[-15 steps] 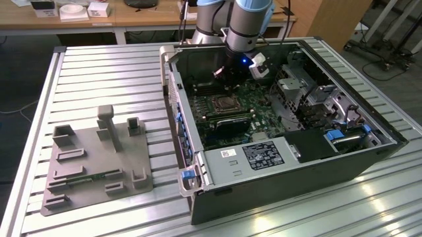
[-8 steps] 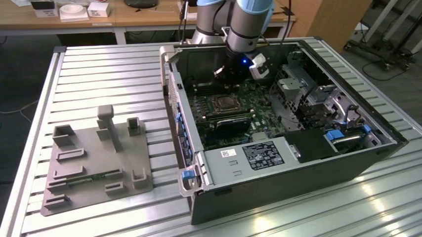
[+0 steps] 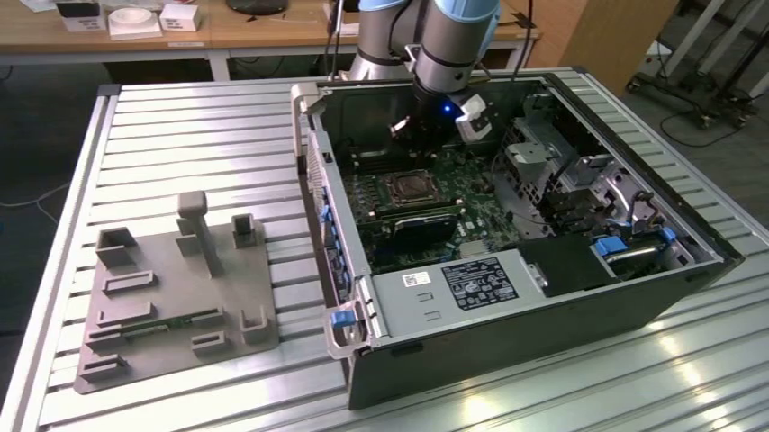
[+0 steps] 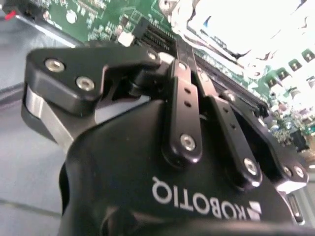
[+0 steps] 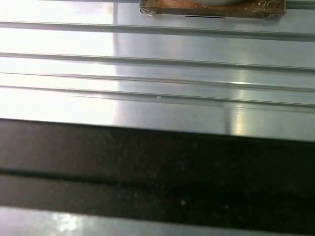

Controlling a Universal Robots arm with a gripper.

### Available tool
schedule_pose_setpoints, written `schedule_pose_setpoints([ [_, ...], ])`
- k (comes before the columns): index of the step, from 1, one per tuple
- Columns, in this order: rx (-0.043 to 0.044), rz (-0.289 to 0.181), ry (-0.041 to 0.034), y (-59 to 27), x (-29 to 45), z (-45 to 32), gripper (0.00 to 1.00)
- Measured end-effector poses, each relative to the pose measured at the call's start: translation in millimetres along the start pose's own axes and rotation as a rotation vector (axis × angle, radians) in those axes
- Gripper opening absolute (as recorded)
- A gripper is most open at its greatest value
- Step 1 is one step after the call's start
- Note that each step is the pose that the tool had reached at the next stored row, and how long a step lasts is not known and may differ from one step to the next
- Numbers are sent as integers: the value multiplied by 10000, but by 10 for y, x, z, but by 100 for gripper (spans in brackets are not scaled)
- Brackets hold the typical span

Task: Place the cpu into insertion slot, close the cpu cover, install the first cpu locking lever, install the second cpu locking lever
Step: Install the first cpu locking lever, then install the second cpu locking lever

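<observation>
In the exterior view my gripper (image 3: pixel 424 127) hangs inside the open computer case (image 3: pixel 529 324), over the far end of the green board. It is apart from the insertion slot (image 3: pixel 409 187), a dark square socket with a silver rim nearer the case's middle. I cannot tell the cpu cover from that rim. The cpu is hidden from me. The second wrist view shows my gripper (image 4: pixel 190 66) from behind with its black fingers (image 4: pixel 183 98) drawn together, so it looks shut. Whatever lies between the tips is hidden. Green board (image 4: pixel 113 19) lies beyond.
A grey box with a black label (image 3: pixel 463 283) fills the case's near corner, and a metal drive cage (image 3: pixel 547 148) stands on the exterior view's right. A grey fixture plate (image 3: pixel 180 288) rests on the slatted aluminium table (image 3: pixel 193 135). The first wrist view shows table slats (image 5: pixel 157 73).
</observation>
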State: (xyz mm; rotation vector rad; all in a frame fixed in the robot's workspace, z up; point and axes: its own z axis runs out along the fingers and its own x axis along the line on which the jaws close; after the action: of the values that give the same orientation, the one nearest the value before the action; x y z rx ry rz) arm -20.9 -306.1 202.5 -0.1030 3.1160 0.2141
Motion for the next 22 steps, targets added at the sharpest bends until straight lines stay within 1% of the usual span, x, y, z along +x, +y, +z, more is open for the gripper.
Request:
schedule_pose_setpoints([
  [5, 1, -1, 1, -12, 0, -28, 11],
  [12, 2, 32, -3, -84, 5, -38, 11],
  [22, 3, 33, -3, -96, -1, -40, 11],
])
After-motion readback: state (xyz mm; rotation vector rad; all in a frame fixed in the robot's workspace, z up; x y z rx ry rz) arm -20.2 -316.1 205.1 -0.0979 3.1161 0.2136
